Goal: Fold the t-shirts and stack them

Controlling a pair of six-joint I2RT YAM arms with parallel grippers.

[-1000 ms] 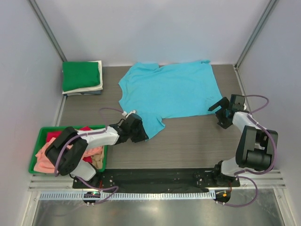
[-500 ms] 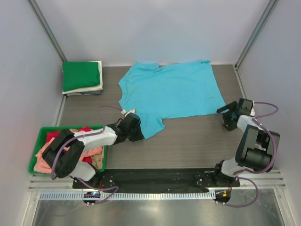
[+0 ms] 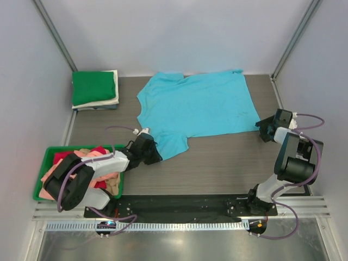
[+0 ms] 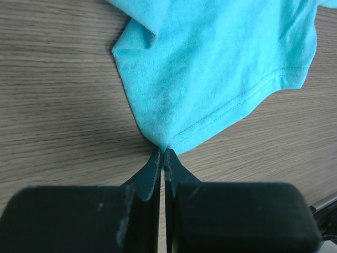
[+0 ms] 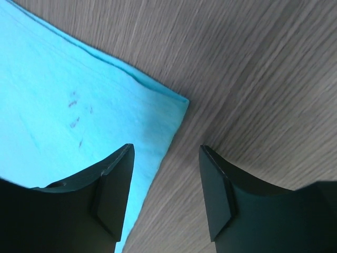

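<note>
Cloth position: the sky-blue t-shirt (image 3: pixel 198 106) is spread flat on the surface (image 3: pixel 228 163) in the upper centre of the top view, with the collar to the left and the hem to the right. A folded stack (image 3: pixel 95 89), green on top, is seen at upper left, and loose shirts (image 3: pixel 48 182) are heaped in the green bin (image 3: pixel 54 148) at lower left. The left tool (image 4: pixel 164 154) is closed with its jaws together, and the sleeve corner (image 4: pixel 167 138) is pinched at the very tips only. The right tool (image 5: pixel 166 150) is held with jaws apart, low over the hem corner (image 5: pixel 176 105) at the right of the top view; only the cloth's edge is straddled and no grip is yet made. Risks, as judged: the left pinch is so shallow that the sleeve may be pulled free once tension is applied. If the right jaws are closed where they stand, wood may be met instead of fabric, or only a sliver of the edge caught. With either corner lost, the fold would be dragged askew and the shirt bunched.
</note>
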